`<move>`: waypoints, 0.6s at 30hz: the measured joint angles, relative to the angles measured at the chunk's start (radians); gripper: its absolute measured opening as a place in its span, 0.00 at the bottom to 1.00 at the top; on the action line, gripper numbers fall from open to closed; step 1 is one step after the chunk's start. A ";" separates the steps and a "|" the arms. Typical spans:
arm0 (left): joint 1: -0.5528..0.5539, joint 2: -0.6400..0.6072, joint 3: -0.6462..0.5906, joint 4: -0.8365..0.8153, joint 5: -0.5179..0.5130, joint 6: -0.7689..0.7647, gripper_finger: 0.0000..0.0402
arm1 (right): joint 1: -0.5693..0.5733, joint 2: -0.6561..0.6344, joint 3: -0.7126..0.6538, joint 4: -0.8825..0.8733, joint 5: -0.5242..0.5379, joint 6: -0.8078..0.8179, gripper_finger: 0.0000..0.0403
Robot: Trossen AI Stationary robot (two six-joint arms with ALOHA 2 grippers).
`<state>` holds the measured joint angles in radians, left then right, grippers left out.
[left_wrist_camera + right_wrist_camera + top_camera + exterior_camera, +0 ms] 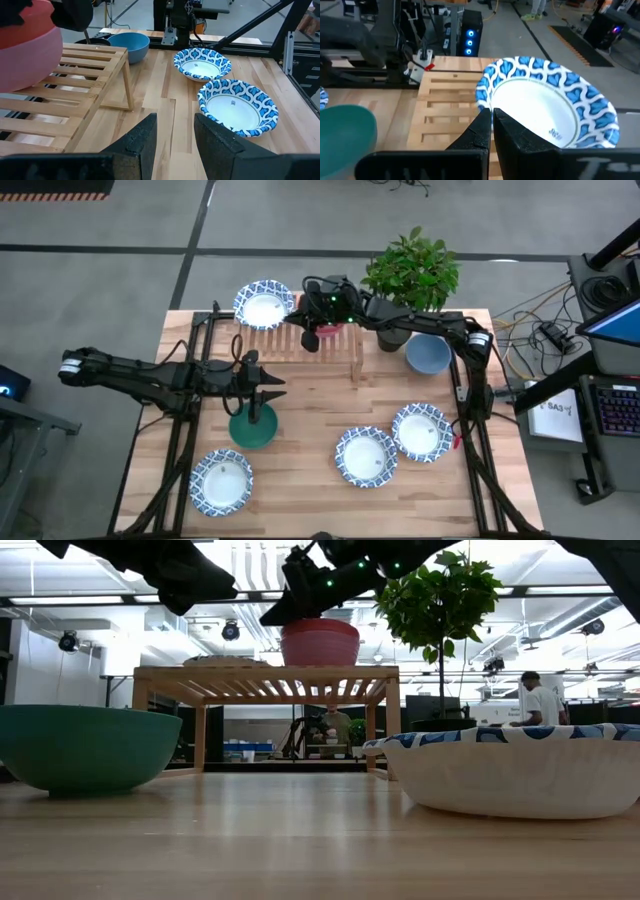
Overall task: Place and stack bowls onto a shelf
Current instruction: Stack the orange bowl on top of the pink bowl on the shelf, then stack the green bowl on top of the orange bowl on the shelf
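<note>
Pink bowl (328,330) sits on the shelf (300,340), beside a patterned bowl (264,304) at its left end. Right gripper (312,338), jaws closed and empty, hovers there. Left gripper (272,387), jaws parted, hangs above the green bowl (252,427) on the surface (310,410).

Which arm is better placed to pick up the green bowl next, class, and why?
Left. The left gripper hovers open right beside the green bowl, while the right gripper is shut over the shelf, by the stacked pink bowl.
</note>
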<state>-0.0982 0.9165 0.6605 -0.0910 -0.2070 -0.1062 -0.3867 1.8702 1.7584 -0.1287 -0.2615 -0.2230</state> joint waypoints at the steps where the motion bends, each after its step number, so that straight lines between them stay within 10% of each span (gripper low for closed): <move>1: 0.000 0.000 0.000 0.000 0.000 0.000 0.28 | 0.000 0.000 0.000 0.001 0.000 0.000 0.02; 18: -0.009 0.000 0.000 -0.023 0.001 -0.135 0.28 | 0.146 -0.418 -0.228 -0.224 0.000 -0.079 0.02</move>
<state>-0.1068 0.9169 0.6605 -0.1138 -0.2062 -0.2416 -0.2410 1.4518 1.5305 -0.3523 -0.2611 -0.3016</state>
